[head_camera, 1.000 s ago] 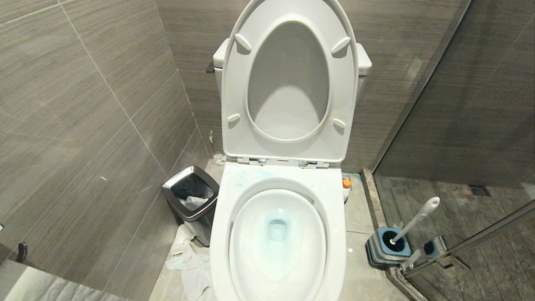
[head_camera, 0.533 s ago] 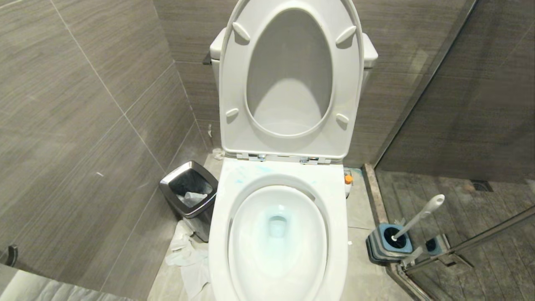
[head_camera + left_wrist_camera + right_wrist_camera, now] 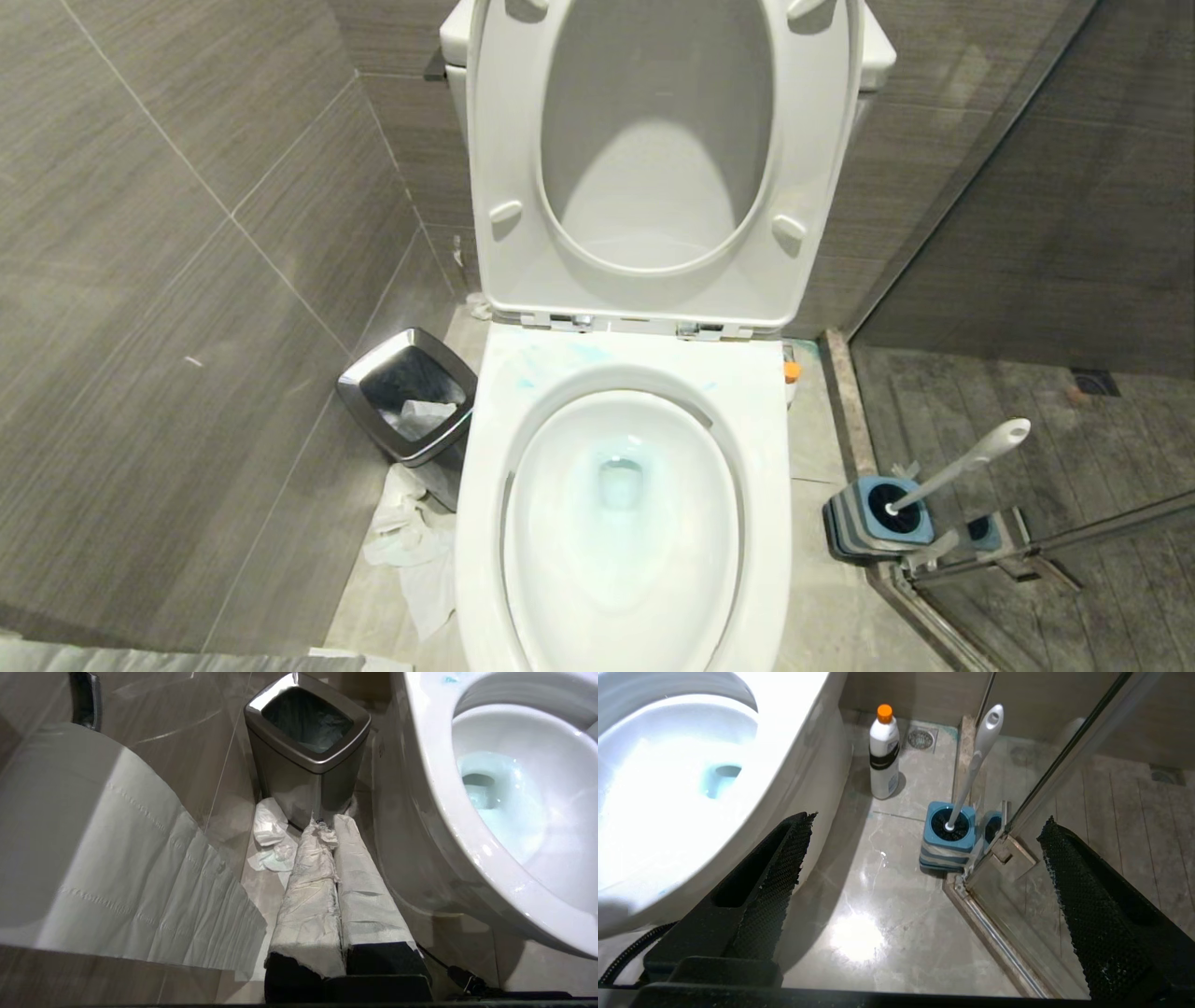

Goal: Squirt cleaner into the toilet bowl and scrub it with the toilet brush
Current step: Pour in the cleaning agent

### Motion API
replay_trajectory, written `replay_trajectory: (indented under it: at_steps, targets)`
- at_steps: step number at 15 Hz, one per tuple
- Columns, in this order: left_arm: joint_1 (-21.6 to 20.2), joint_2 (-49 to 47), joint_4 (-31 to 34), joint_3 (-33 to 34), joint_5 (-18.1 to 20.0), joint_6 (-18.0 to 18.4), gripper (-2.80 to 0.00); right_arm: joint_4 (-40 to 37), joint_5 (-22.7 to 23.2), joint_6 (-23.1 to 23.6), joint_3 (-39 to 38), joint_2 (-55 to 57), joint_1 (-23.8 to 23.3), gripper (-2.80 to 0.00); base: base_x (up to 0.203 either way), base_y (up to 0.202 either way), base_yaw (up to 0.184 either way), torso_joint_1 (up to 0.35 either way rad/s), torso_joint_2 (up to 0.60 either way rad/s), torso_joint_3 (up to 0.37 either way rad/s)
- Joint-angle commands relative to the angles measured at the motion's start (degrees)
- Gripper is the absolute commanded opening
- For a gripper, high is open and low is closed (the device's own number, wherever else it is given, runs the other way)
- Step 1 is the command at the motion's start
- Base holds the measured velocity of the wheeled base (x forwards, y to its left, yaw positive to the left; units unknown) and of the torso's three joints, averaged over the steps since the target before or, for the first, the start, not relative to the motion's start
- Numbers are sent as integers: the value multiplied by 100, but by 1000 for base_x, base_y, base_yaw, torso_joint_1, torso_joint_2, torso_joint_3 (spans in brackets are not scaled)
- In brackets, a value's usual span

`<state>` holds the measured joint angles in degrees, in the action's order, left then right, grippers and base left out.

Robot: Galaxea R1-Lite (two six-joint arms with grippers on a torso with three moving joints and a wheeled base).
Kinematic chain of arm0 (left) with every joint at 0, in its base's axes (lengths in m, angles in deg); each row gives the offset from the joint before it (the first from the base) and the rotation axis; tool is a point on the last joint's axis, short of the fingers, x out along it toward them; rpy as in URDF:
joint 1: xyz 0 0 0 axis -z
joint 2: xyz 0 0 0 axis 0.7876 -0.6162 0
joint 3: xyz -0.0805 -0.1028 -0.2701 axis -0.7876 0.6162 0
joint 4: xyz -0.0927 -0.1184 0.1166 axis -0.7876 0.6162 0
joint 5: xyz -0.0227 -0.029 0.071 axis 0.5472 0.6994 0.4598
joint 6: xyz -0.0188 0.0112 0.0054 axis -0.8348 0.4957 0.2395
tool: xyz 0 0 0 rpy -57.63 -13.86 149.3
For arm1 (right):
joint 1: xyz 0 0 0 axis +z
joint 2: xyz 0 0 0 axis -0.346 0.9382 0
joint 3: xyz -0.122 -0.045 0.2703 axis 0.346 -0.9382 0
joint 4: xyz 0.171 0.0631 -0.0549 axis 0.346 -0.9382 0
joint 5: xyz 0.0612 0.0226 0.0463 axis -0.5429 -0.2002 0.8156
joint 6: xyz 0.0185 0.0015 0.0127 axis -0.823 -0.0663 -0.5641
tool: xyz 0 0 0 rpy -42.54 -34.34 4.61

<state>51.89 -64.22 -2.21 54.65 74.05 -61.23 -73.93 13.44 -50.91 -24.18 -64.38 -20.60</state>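
Toilet bowl (image 3: 624, 523) fills the centre of the head view, seat and lid (image 3: 653, 168) raised upright against the cistern. Cleaner (image 3: 560, 359) shows as thin turquoise streaks on the rim's back deck just below the hinges, and as a pale blue tint around the drain at the basin's bottom. Toilet brush (image 3: 962, 462) stands to the right of the bowl on the floor, white handle leaning away from the toilet, head sunk in its square blue holder (image 3: 878, 518) with grey-striped base, which sits against the metal frame of the glass shower door (image 3: 1027, 546). A white bottle with orange cap (image 3: 884, 751) and dark label band stands upright on the floor between toilet and brush holder, near a floor drain; label print too small to read. Left of the bowl, a chrome-rimmed bin (image 3: 408, 394) with dark liner; crumpled tissue (image 3: 415, 551) lies on the floor beside it. Left gripper (image 3: 334, 830) hangs low beside the bowl's left flank, its 2 fingers wrapped in white paper and pressed together, nothing between them. Right gripper (image 3: 924, 858) hangs low at the bowl's right, its 2 black textured fingers (image 3: 784, 868) spread wide, holding nothing, well apart from the brush.
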Motion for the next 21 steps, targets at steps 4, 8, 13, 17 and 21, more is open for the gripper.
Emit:
replay_trajectory:
  at_steps: [4,8,13,17,21]
  targets:
    - [-1,2,-5,44,-5,-3,-280,2,4,2,-62,-2,0,0,0,0,0,3,2,-195]
    - [-1,2,-5,44,-5,-3,-280,2,4,2,-62,-9,0,0,0,0,0,5,4,-150]
    - [-1,2,-5,44,-5,-3,-280,2,4,2,-62,-1,0,0,0,0,0,0,0,-76]
    - [-1,2,-5,44,-5,-3,-280,2,4,2,-62,-10,0,0,0,0,0,3,0,-181]
    - [-1,2,-5,44,-5,-3,-280,2,4,2,-62,-1,0,0,0,0,0,4,2,-194]
